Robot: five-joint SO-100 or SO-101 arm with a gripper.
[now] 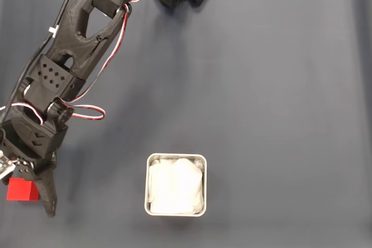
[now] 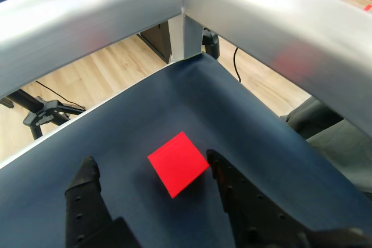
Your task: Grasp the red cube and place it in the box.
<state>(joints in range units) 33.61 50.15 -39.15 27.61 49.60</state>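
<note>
Box [image 1: 175, 158] down on the dark blue table [image 1: 279, 114], full of crumpled white paper [image 1: 175, 187]. Red cube [image 2: 178, 163] far off to its left in the fixed view, by the table corner. Claw [image 2: 152, 172] wide open around cube, holding nothing, right finger [image 2: 229, 187] just beside it.

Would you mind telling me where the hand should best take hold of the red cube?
Grip the red cube across two opposite flat side faces, coming down from above. In the wrist view it sits diamond-wise between the open hand, so a slight wrist turn would probably square the fingers to its faces.
</note>
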